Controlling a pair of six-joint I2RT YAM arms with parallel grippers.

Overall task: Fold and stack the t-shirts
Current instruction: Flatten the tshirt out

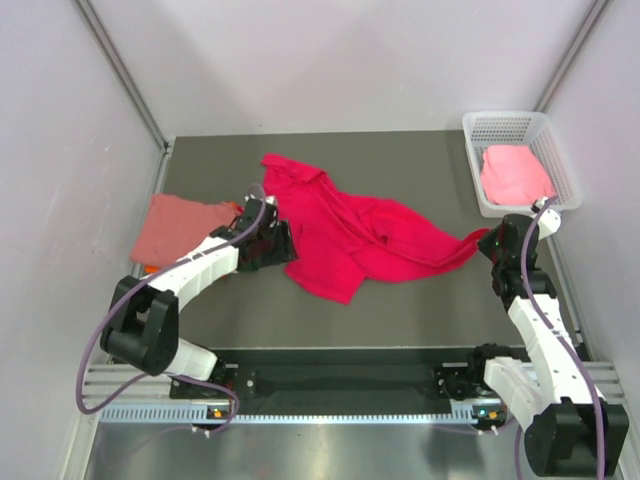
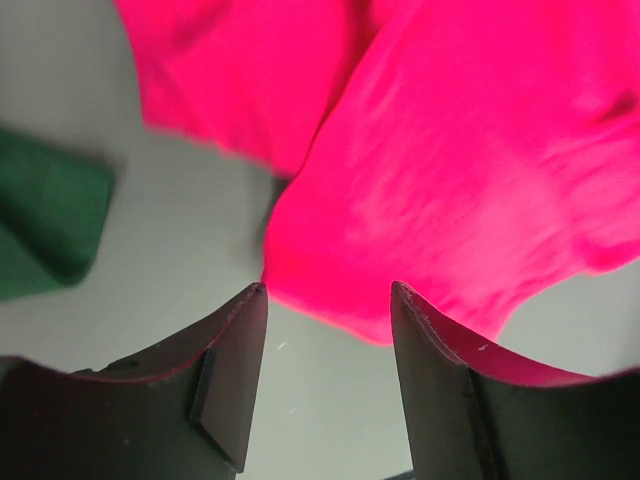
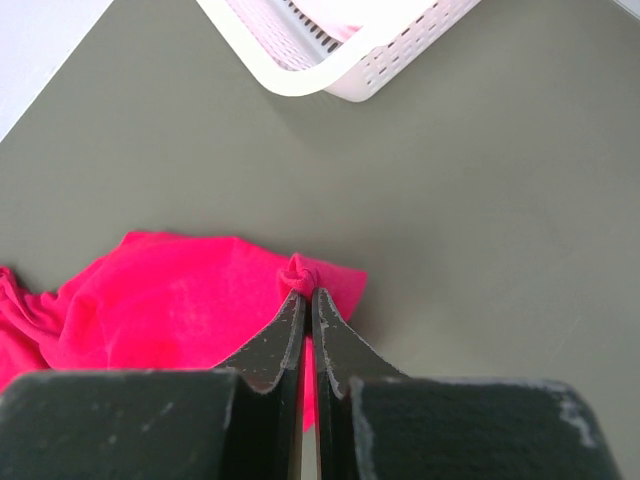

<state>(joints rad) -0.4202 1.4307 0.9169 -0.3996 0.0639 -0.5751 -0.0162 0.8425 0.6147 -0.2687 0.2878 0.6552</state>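
A crimson-pink t-shirt (image 1: 350, 230) lies crumpled across the middle of the table. My right gripper (image 1: 488, 243) is shut on its right tip, and the pinched cloth bunches at the fingertips in the right wrist view (image 3: 308, 290). My left gripper (image 1: 283, 243) is open at the shirt's left edge; the cloth (image 2: 440, 190) lies just beyond its fingertips (image 2: 250, 310). A dusty salmon t-shirt (image 1: 180, 228) lies flat at the left. A light pink t-shirt (image 1: 513, 174) sits in the basket. The orange t-shirt is barely seen, if at all.
A white mesh basket (image 1: 478, 160) stands at the back right corner and also shows in the right wrist view (image 3: 330, 60). A dark green object (image 2: 50, 215) lies on the table left of my left gripper. White walls enclose the table.
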